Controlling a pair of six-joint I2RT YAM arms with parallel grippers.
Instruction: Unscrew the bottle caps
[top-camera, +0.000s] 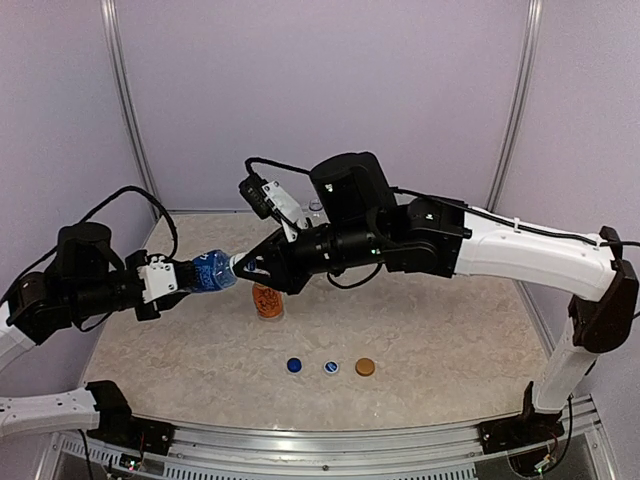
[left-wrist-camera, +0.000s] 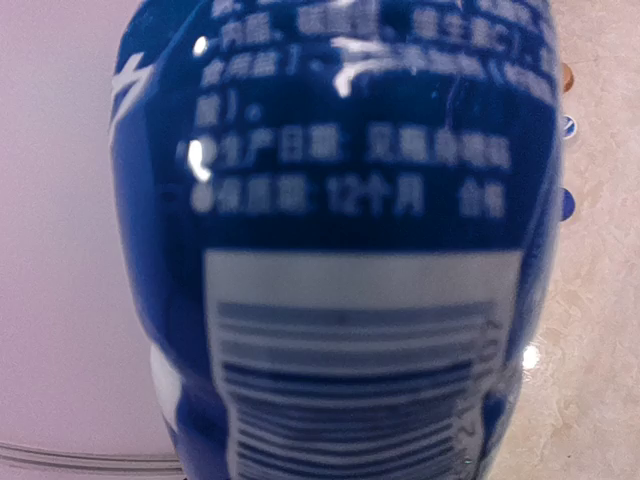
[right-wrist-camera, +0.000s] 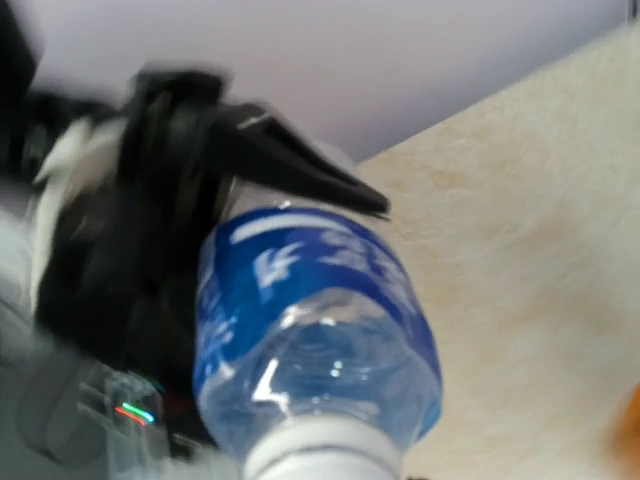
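Lying on its side in the air, up and to the left of the orange bottle (top-camera: 268, 301), the bottle with the bright-blue label (top-camera: 207, 271) is held around its body by the left gripper (top-camera: 183, 276), which is closed on the label. It is judged that the bottle is held this way so that the body cannot turn and the neck is offered sideways to the other arm. The right gripper (top-camera: 243, 268) is closed narrowly at the neck end, above the orange bottle. The white cap (right-wrist-camera: 320, 450) is taken to be between its fingertips, although these are not shown in the right wrist view. The cap is seen on the neck, so this bottle is judged not yet unscrewed.

The orange bottle stands upright on the table (top-camera: 450, 330), right under the place where the two grippers meet. Much room is left below them, but a downward move could knock it over. In front of the orange bottle, toward the arm bases and well apart from it, three loose caps are laid in a row: a blue cap (top-camera: 294, 365), a white-and-blue cap (top-camera: 331, 367) and an orange cap (top-camera: 365, 367). To the right of the orange bottle much open surface is seen up to the table edge, so a pull of the cap toward that side is judged free. Behind the orange bottle the right arm hides the view, and the other bottles cannot be made out with certainty.
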